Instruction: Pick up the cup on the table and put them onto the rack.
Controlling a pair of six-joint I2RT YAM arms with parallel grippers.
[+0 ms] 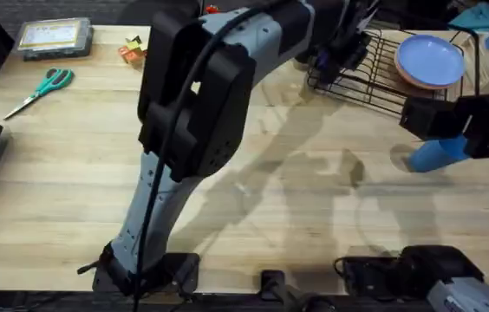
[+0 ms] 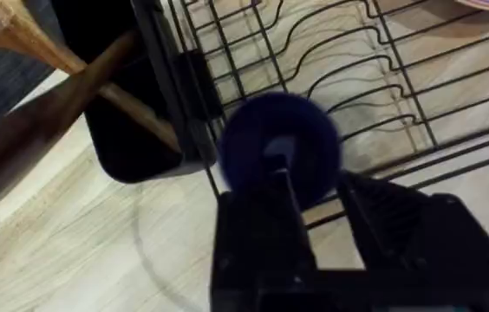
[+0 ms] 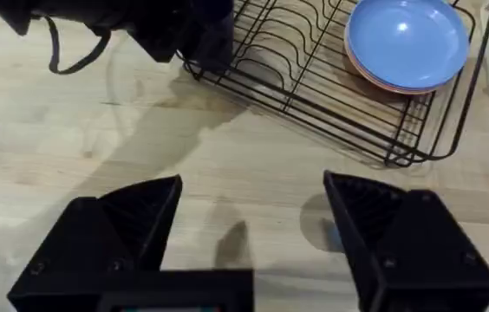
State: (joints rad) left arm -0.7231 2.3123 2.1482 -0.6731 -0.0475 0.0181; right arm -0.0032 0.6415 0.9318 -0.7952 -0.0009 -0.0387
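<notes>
Navy cup arriving at the rack; sky-blue cup waiting under the right arm.

The left gripper [image 2: 314,225] has its fingers closed on the navy cup [image 2: 279,152], held over the near-left edge of the wire rack [image 2: 357,78], probably to clear the rim before lowering. The right gripper [image 3: 249,234] hangs wide open and empty above bare table beside the sky-blue cup [image 1: 438,154], near the rack's blue plates [image 3: 407,43].

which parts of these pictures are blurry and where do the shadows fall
Overhead: the left arm rises close under the camera, large and soft-edged, casting shadows across the light wooden table. Left wrist: the dark navy plastic cup in the left gripper is blurred. Right wrist: the black wire dish rack is sharp.
</notes>
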